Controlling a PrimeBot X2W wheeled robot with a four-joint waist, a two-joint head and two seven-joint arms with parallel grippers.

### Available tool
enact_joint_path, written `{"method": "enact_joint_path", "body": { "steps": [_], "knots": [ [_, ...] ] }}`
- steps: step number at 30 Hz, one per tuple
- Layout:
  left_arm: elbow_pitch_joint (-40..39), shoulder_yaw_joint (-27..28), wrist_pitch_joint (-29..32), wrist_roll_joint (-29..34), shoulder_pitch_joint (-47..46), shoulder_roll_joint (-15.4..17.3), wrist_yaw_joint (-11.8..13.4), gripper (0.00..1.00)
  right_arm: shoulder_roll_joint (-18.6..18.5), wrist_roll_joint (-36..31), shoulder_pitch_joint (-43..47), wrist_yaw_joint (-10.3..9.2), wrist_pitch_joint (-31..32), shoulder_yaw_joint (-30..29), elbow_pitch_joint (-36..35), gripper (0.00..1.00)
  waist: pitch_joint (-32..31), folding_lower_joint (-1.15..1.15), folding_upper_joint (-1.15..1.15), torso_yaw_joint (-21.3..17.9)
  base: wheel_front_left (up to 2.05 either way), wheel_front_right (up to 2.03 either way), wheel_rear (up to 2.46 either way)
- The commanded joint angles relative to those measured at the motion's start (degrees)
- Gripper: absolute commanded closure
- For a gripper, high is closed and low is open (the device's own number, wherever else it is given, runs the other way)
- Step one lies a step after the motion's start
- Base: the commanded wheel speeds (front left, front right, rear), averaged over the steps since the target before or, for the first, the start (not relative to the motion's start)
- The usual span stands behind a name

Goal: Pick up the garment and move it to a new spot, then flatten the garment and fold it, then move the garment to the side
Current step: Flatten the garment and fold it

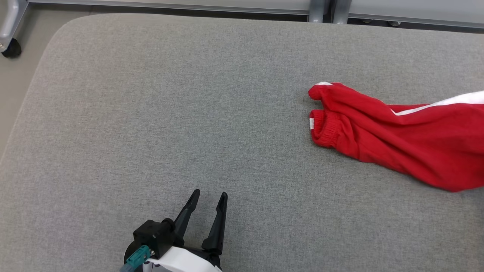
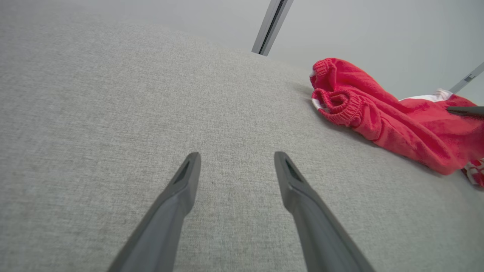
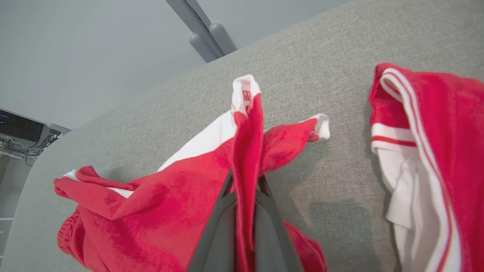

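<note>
Right gripper (image 3: 244,180): pinched tight on an upright fold of the red garment (image 3: 151,204).
Left gripper (image 1: 210,196): fingers spread wide, holding nothing, over the bare padded top (image 1: 151,113).
Garment: fleecy red with white stripes and an elastic-ribbed cuff (image 1: 325,130), crumpled on the robot's right side.
Surface: grey woven upholstery, rounded corners.
Room: metal frame legs (image 1: 319,11) and a black caster (image 1: 11,49) beyond the far edge.
</note>
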Motion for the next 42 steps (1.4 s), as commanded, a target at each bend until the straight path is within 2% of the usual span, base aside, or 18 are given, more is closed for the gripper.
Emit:
{"method": "enact_joint_path", "body": {
  "steps": [1,4,8,13,14,18,20,23,26,31,32,34,35,36,39,42],
  "knots": [
    [-0.04,0.2,-0.24,-0.27,0.41,-0.02,0.31,0.0,-0.26,-0.38,-0.39,0.03,1.01,-0.72,-0.55,1.0,-0.13,0.0,0.0,0.25,0.0,0.0,0.0],
    [0.42,0.26,-0.62,-0.65,1.04,-0.53,0.44,0.0,1.16,-1.68,-0.9,0.03,6.09,-1.76,-6.38,1.0,-0.82,0.0,0.0,0.33,0.0,0.0,0.0],
    [0.84,0.01,-1.13,-0.73,0.75,-1.48,0.03,0.0,5.79,-5.61,-1.39,0.03,12.76,-0.19,-14.03,1.0,-1.07,0.0,0.0,0.17,0.0,0.0,0.0],
    [2.06,-0.07,-1.65,-0.25,-0.53,-2.05,-0.65,0.0,17.73,-14.47,-4.24,0.03,20.34,2.82,-20.6,1.0,-0.67,0.0,0.0,-0.3,0.0,0.0,0.0],
    [2.06,-0.07,-1.65,-0.25,-0.53,-2.05,-0.65,0.0,17.73,-14.47,-4.24,0.03,20.34,2.82,-20.6,1.0,-0.67,0.0,0.0,-0.3,0.0,0.0,0.0],
    [3.27,-0.23,-1.86,0.22,-1.54,-2.23,-1.35,0.0,28.97,-22.9,-6.85,0.03,21.64,3.48,-20.08,1.0,-0.62,0.0,0.0,-0.32,0.0,0.0,0.0],
    [3.91,-0.38,-1.95,0.26,-1.83,-2.36,-1.68,0.0,32.32,-27.31,-7.5,0.03,20.71,3.51,-18.76,1.0,-0.76,0.0,0.0,-0.01,0.0,0.0,0.0],
    [4.77,-0.43,-2.01,0.28,-2.1,-2.43,-2.11,0.0,34.65,-32.87,-8.17,0.03,17.87,3.25,-16.16,1.0,-1.13,0.0,0.0,0.43,0.0,0.0,0.0],
    [5.58,-0.53,-2.13,0.28,-1.93,-2.65,-2.38,0.0,35.38,-37.15,-8.44,0.03,14.1,2.02,-13.12,1.0,-1.64,0.0,0.0,0.9,0.0,0.0,0.0],
    [6.37,-0.82,-2.25,0.27,-1.49,-3.18,-2.64,0.0,35.53,-39.04,-9.75,0.03,9.05,2.12,-8.16,1.0,-1.82,0.0,0.0,1.3,0.0,0.0,0.0],
    [6.54,-0.9,-2.29,0.26,-1.55,-3.29,-2.69,0.0,35.51,-39.56,-10.02,0.02,8.07,2.32,-7.19,0.97,-1.78,0.0,0.0,1.38,0.0,0.0,0.0],
    [6.87,-0.98,-2.32,0.22,-1.85,-3.49,-3.04,0.0,35.54,-39.59,-10.46,0.03,6.32,3.39,-5.44,0.6,-1.79,0.0,0.0,1.54,0.0,0.0,0.0],
    [7.08,-1.04,-2.35,0.18,-2.0,-3.6,-3.18,0.0,35.54,-39.04,-10.49,0.03,5.79,4.28,-4.63,0.33,-1.84,0.0,0.0,1.62,0.0,0.0,0.0],
    [7.31,-1.06,-2.38,0.11,-2.11,-3.68,-3.09,0.0,35.55,-38.35,-10.62,0.03,4.95,5.47,-4.26,0.0,-1.94,0.0,0.0,1.67,0.0,0.0,0.0],
    [7.98,-0.67,-2.47,-0.21,-1.93,-3.8,-3.43,0.0,35.54,-35.61,-10.46,0.03,2.26,9.26,-3.37,0.0,-2.74,0.0,0.0,1.69,0.0,0.0,0.0],
    [8.37,-0.04,-2.47,-0.38,-1.01,-3.9,-3.32,0.0,35.45,-36.59,-9.69,0.03,-1.74,11.93,-4.58,0.0,-4.09,0.0,0.0,1.66,0.0,0.0,0.0]
  ]
}}
